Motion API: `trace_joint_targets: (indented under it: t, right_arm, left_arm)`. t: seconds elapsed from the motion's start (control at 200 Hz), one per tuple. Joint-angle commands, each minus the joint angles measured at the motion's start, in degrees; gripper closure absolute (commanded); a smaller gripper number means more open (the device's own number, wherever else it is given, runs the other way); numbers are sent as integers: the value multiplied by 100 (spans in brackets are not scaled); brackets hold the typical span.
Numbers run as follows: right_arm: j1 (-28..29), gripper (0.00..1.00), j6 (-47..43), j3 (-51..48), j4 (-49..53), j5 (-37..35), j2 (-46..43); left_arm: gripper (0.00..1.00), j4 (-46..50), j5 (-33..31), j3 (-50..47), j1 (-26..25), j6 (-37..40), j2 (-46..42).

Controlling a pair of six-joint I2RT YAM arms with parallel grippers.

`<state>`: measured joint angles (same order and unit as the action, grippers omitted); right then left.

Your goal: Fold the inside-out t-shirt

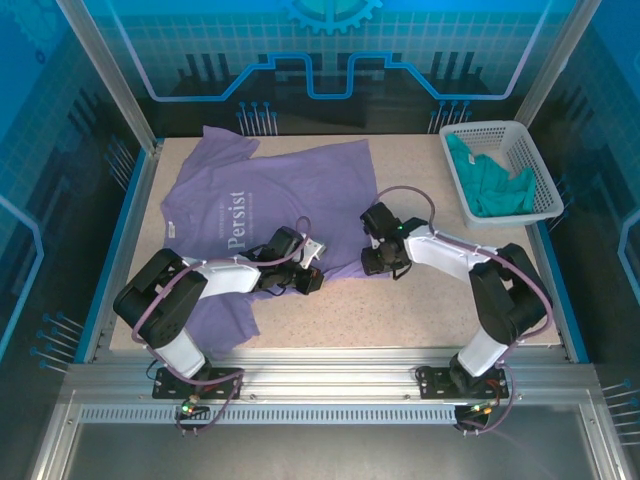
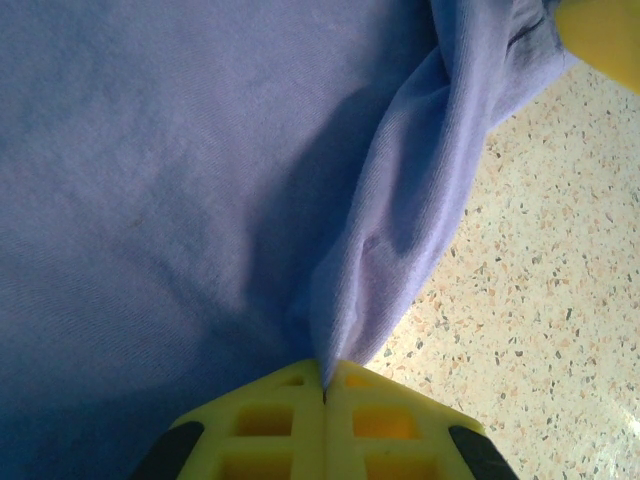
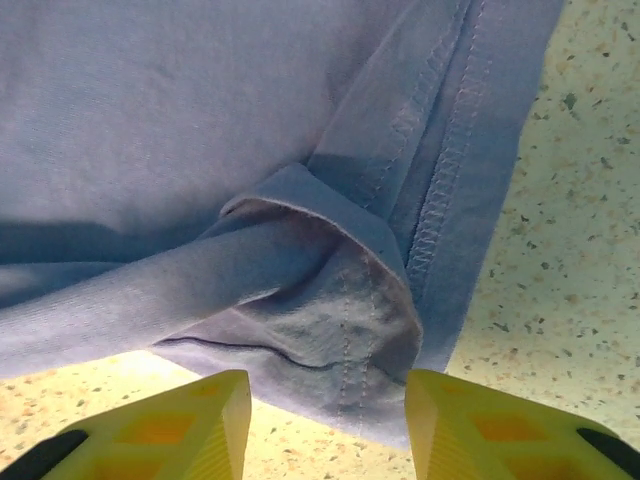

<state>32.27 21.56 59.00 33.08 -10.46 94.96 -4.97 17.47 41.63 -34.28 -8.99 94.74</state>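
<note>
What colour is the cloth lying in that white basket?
Teal green. The cloth in the white basket shows best in the top external view.

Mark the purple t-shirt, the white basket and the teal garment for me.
purple t-shirt (image 1: 310, 185): top external view, on the flat body panel right of the print.
white basket (image 1: 547, 188): top external view, on its right wall.
teal garment (image 1: 490, 190): top external view, on the bunched middle.

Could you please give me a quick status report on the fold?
Left gripper shut on t-shirt edge. Right gripper open over the cloth. Basket sits apart, far right.
</note>
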Motion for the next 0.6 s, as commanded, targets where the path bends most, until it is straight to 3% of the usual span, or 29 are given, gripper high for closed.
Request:
trace_joint_targets:
  t: [0.0,0.595]
  right_arm:
    - [108,55,-174,250,357,-410,216]
    - [112,56,-380,370,358,-325,451]
  left_arm:
    - [100,30,163,56,33,26,-26]
    - [100,57,142,89,32,49,67]
